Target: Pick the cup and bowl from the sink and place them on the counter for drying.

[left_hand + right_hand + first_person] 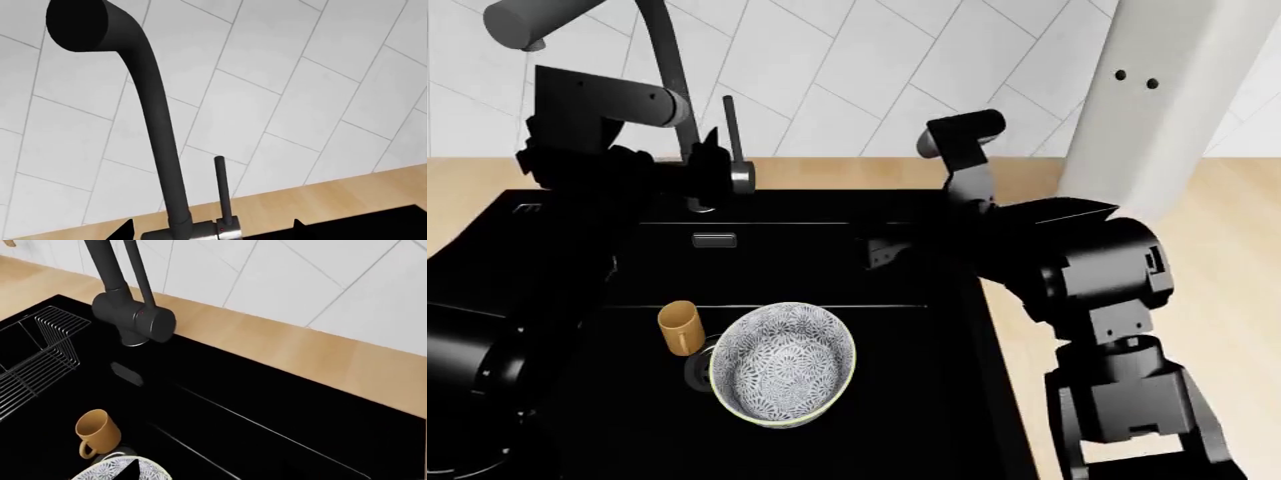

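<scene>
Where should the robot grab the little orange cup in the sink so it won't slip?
Grab the cup around its round body, coming straight down from above. It stands upright in the sink with its mouth open, right beside the bowl. A small handle shows in the right wrist view, so the fingers should probably close across the sides away from it.

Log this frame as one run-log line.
cup: in sink, upright | bowl: in sink, beside cup | counter: neither placed | grippers: both empty

Tan-orange cup (679, 328), grey-speckled white bowl (783, 364), black sink (827, 260)
</scene>
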{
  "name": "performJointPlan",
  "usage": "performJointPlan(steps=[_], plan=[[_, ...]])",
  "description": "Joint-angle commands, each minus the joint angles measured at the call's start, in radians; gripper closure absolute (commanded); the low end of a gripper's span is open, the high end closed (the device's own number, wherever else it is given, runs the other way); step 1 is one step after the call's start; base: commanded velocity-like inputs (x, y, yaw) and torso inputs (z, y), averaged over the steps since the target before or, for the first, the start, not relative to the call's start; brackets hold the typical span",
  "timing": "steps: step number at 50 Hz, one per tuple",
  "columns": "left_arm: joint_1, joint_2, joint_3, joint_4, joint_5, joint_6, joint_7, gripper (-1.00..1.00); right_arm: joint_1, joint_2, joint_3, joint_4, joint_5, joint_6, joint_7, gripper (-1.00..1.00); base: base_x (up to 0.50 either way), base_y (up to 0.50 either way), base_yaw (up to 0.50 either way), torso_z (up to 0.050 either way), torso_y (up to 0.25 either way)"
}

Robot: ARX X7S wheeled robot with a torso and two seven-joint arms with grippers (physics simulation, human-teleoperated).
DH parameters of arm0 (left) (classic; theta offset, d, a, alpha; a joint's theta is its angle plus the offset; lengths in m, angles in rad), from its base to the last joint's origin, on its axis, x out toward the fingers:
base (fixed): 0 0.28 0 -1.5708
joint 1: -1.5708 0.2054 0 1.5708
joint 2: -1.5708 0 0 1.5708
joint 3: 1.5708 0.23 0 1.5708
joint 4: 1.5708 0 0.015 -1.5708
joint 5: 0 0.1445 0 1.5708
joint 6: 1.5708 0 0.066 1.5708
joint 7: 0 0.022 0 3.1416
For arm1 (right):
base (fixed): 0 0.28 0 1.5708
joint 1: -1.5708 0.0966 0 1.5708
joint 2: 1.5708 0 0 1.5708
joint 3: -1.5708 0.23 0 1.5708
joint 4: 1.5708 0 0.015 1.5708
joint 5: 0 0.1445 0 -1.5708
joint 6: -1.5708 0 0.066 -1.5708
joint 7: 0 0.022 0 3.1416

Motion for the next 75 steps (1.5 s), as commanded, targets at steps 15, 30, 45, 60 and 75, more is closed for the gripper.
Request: performJointPlan(steps=[15, 30, 45, 60, 75], plan=[[0.002, 0.012, 0.007, -0.062, 0.0, 0.066, 0.032, -1.0, 0.114, -0.114, -0.209, 0.58, 0.212, -0.267, 0.002, -1.0, 0.0, 0.0, 0.0, 0.0, 0.0], [-0.015, 0.054, 0.049, -0.138, 0.003, 0.134, 0.051, -1.0, 0.089, -0.115, -0.581, 0.763, 0.622, -0.476, 0.101, -1.0, 0.0, 0.0, 0.0, 0.0, 0.0], [-0.029, 0.042, 0.042, -0.139, -0.012, 0.14, 0.064, -1.0, 0.028, -0.069, -0.594, 0.654, 0.747, -0.448, 0.283, -1.0, 0.0, 0.0, 0.0, 0.0, 0.0], [0.01, 0.024, 0.009, -0.104, -0.036, 0.15, 0.068, -1.0, -0.04, -0.044, -0.557, 0.565, 0.825, -0.394, 0.339, -1.0, 0.0, 0.0, 0.0, 0.0, 0.0], [0.01, 0.025, 0.022, -0.128, -0.029, 0.171, 0.065, -1.0, -0.135, -0.068, -0.519, 0.618, 0.855, -0.481, 0.369, -1.0, 0.0, 0.0, 0.0, 0.0, 0.0]])
